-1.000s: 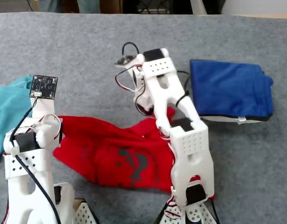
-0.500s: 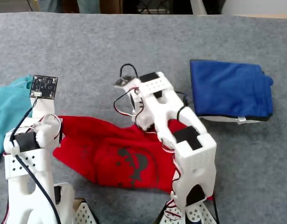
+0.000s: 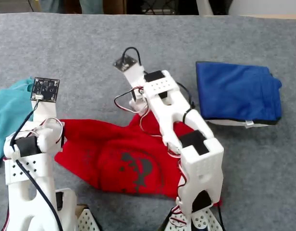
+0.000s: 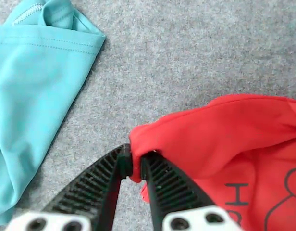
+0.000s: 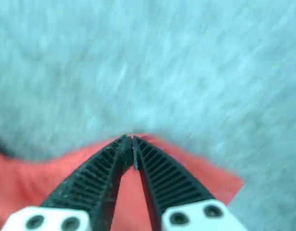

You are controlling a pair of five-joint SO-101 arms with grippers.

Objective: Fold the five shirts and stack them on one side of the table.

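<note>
You have a grey table cover (image 3: 85,45) spread under everything, and the red shirt (image 3: 114,159) is the largest thing on it. It lies between the two arms with its long axis running across the table from your left arm to your right arm, dark print facing up. A folded blue shirt (image 3: 237,91) sits flat near the table's right side, well apart from the red one, with a white edge just under its near side. A teal shirt (image 3: 8,113) lies loose at the left edge. The high view gives you the red cloth's whole lie, with its far edge rising in a peak to the right arm's tip. The left wrist view gives you the grip itself: your left gripper (image 4: 133,163) has its jaws closed narrow on a bunched corner of the red shirt (image 4: 225,144), with the teal shirt (image 4: 32,96) near but apart. In the blurred right wrist view your right gripper (image 5: 132,143) has its jaws pressed together at the red edge (image 5: 196,168).
</note>
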